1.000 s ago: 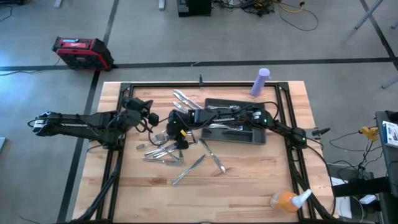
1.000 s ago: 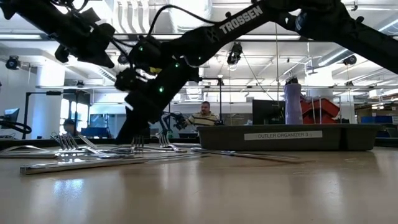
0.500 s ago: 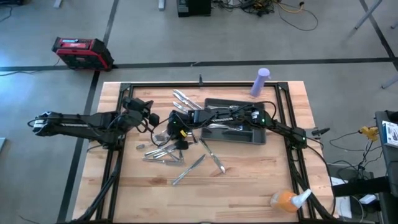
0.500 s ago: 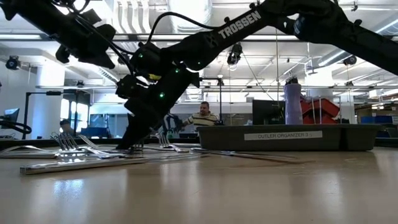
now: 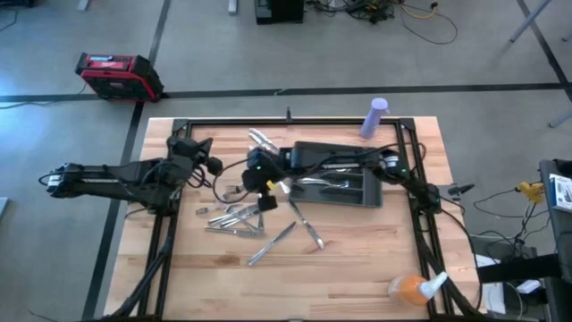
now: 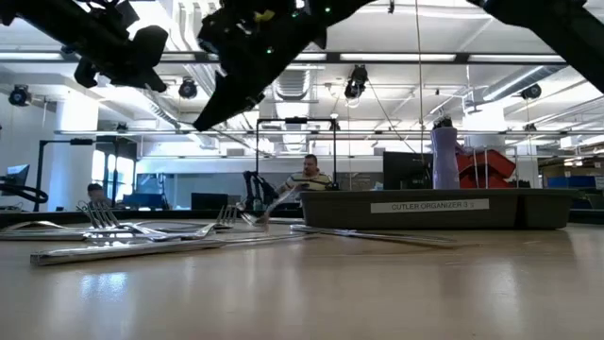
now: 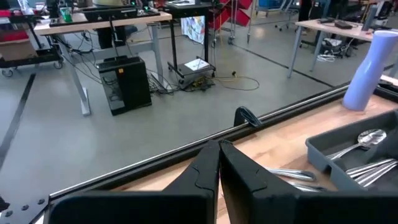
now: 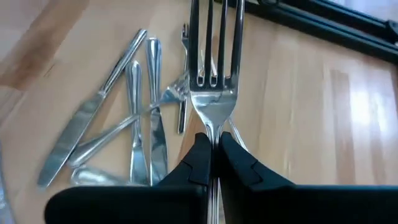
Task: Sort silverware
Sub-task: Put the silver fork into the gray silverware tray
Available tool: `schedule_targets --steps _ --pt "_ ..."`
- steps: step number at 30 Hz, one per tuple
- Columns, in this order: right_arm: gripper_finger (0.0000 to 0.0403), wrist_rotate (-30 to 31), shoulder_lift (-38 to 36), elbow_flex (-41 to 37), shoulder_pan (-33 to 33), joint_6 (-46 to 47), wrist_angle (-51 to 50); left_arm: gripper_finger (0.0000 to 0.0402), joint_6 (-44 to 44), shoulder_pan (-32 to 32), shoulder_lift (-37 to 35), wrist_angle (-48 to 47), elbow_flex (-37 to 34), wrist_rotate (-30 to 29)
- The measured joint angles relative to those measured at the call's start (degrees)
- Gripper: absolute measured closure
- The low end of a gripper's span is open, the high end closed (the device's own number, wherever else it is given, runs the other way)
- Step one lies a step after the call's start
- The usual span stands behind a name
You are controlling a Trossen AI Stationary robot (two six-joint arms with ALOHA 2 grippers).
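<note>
the right gripper [image 8: 213, 152] is clamped on a fork [image 8: 214, 93], its two dark fingers pinching the neck just below the tines, which stick straight out ahead of it. in the high view this gripper [image 5: 261, 185] hangs over the table [image 5: 357, 259] just beside the left end of the dark grey tray [image 5: 375, 192], and in the low view it sits well above the tabletop.

the rest of the silverware [image 5: 234, 217] lies loose on the wood below and beside the held fork: a cluster of forks, knives and spoons. more pieces already rest inside the tray.

the left gripper [image 7: 219, 163] is empty with its fingers pressed together, raised near the table's back left, apart from the pile. a purple bottle [image 5: 374, 117] stands at the far edge.
</note>
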Motion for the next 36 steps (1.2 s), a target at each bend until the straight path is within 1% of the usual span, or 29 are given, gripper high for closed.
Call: schedule_targets --steps 5,9,11,14,16,17,20,21,22,24,27,28,30,33,34,36 --pt "0.0403 2.1 -7.5 -7.7 0.3 2.8 0.2 0.0402 0.6 0.0 3.3 3.2 -1.0 0.0" --pt "0.0403 10.0 -14.5 -17.3 0.5 6.1 0.3 0.0402 5.6 0.1 7.8 7.4 -2.7 0.1" --pt "0.0403 13.6 -17.1 -22.2 0.4 7.7 0.0 0.0402 8.8 0.2 10.3 12.1 -3.6 0.2" --pt "0.0403 18.0 -22.3 -28.5 0.2 10.1 0.5 0.0402 15.0 0.5 14.1 21.7 -4.0 1.4" --pt "0.0403 19.3 -25.1 -32.4 0.1 10.5 0.9 0.0402 20.5 1.2 16.7 28.7 -4.1 6.5" --pt "0.0403 19.4 -26.3 -34.2 0.1 10.4 1.0 0.0402 22.8 1.8 18.2 32.4 -4.1 10.8" --pt "0.0403 19.3 -29.1 -38.9 0.3 10.0 2.6 0.0398 26.3 4.4 22.5 40.3 -3.9 27.6" --pt "0.0403 19.1 -30.4 -40.1 0.3 9.8 2.8 0.0393 27.3 5.3 23.8 41.4 -3.5 32.3" --pt "0.0403 18.2 -31.8 -41.3 0.3 9.8 3.3 0.0388 28.2 6.0 24.9 41.7 -3.2 35.5" --pt "0.0403 15.5 -34.2 -43.9 0.2 10.0 3.3 0.0373 30.9 6.7 26.6 42.0 -2.6 37.9" --pt "0.0403 8.5 -37.6 -47.7 0.2 10.1 2.8 0.0346 37.1 6.8 29.8 45.2 -2.6 39.3" --pt "0.0403 5.8 -38.9 -48.6 0.2 10.2 3.1 0.0335 38.9 6.8 31.0 47.0 -2.6 41.3" --pt "0.0403 0.8 -41.2 -50.0 -0.1 10.1 3.6 0.0314 43.6 6.8 33.8 51.3 -2.6 47.7" --pt "0.0403 -1.4 -42.4 -51.5 -0.7 12.2 3.4 0.0283 51.7 6.4 38.7 58.4 -2.6 56.6" --pt "0.0403 -1.4 -42.4 -51.8 -0.9 13.5 3.1 0.0275 54.7 6.1 40.5 61.6 -2.6 58.5" --pt "0.0403 -2.1 -42.4 -52.4 -1.4 15.7 1.9 0.0260 61.9 5.4 43.5 66.6 -2.6 60.4"
